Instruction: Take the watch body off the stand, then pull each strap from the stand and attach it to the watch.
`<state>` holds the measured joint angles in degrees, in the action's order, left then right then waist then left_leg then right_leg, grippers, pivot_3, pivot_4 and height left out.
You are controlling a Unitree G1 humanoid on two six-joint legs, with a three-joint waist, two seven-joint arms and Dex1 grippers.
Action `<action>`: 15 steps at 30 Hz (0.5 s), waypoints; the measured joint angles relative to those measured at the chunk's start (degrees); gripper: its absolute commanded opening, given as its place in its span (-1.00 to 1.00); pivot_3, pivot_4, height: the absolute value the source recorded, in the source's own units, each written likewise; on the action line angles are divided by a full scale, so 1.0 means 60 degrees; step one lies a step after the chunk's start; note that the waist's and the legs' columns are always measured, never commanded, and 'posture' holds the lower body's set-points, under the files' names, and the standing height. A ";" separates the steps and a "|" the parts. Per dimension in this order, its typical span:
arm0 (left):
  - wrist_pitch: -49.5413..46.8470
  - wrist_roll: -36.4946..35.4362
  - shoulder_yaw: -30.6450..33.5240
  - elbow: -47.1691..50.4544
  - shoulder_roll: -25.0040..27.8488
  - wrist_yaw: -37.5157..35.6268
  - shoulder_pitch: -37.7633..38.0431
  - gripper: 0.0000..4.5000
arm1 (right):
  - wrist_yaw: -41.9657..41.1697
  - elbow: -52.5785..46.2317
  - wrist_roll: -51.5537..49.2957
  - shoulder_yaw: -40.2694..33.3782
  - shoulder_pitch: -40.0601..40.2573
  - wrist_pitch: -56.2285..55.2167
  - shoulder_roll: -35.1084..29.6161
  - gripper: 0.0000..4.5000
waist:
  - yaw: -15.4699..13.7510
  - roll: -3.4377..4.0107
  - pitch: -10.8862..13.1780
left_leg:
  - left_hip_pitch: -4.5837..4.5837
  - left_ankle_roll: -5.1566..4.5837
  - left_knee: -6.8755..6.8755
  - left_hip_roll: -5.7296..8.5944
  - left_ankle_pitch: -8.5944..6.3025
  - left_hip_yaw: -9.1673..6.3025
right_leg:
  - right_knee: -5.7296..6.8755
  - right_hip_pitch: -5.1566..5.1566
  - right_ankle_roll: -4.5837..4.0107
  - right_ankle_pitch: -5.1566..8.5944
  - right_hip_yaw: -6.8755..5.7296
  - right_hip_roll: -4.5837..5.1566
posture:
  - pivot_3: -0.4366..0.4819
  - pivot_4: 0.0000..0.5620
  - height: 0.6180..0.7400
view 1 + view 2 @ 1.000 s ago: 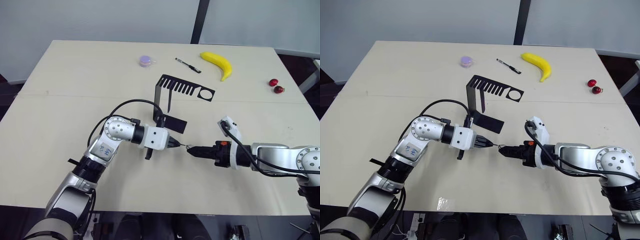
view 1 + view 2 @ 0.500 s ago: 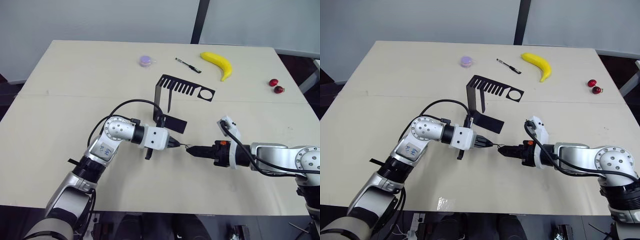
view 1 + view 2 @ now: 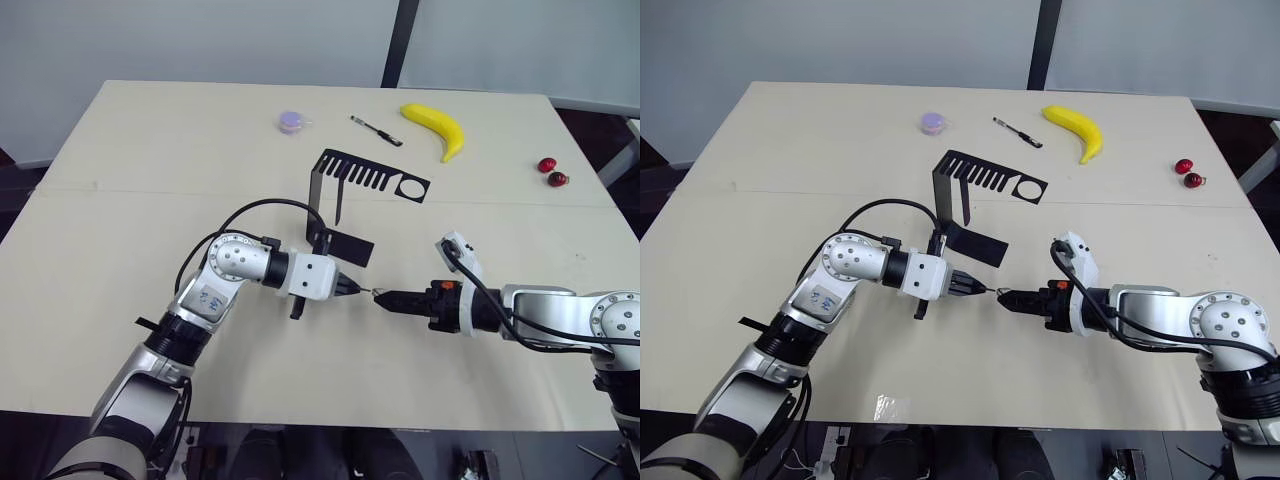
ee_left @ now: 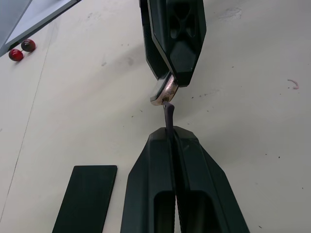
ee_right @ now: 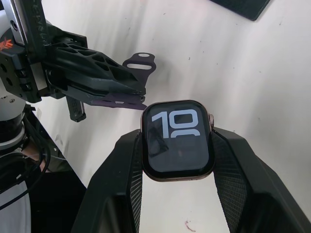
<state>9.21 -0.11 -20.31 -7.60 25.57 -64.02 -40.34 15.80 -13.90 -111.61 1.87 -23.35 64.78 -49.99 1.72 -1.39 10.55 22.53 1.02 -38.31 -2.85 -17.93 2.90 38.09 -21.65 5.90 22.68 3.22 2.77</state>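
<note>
Pincer (image 5: 177, 160) round watch body (image 5: 177, 141)

A beige table (image 3: 150, 180) stands before a pale wall (image 3: 200, 40).

I see my left hand (image 3: 350, 289) and right hand (image 3: 383, 296) meeting tip to tip near the desk (image 3: 150, 200) front, the stand (image 3: 345, 195) just behind them, banana (image 3: 437, 128) beyond.

The stand (image 3: 340, 205) stood just beyond the two meeting grippers, its foot blocking the far side of them. Bare worktop (image 3: 130, 200) lay open to the left, right and near sides. The pen (image 3: 376, 130), banana (image 3: 436, 127) and cherries (image 3: 552, 171) sat well apart along the far edge.
</note>
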 measured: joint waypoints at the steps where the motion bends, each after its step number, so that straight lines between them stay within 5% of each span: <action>1: 0.0000 0.0000 0.0000 0.0000 -0.0002 0.0000 0.0000 -1.00 | 0.0000 0.0000 0.0000 0.0000 -0.0001 0.0000 0.0004 -0.32 | -0.0001 0.0000 0.0000 | 0.0000 0.0000 0.0000 0.0000 0.0000 0.0000 | 0.0001 0.0000 0.0000 0.0000 0.0000 0.0000 | -0.05 -0.47 1.00; 15: -0.0066 0.0001 -0.0001 0.0000 -0.0071 0.0005 0.0000 -1.00 | 0.0003 0.0000 0.0001 0.0000 -0.0034 -0.0002 0.0121 -0.32 | 0.0002 0.0000 0.0000 | 0.0000 0.0000 -0.0002 0.0000 0.0000 0.0000 | 0.0022 0.0000 0.0000 0.0000 0.0000 0.0000 | -0.05 -0.47 1.00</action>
<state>8.81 -0.11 -20.32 -7.60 25.14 -63.99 -40.34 15.81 -13.91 -111.61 1.87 -23.55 64.76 -49.26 1.73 -1.39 10.55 22.53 1.02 -38.32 -2.85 -17.93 2.90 38.22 -21.65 5.89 22.68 3.22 2.76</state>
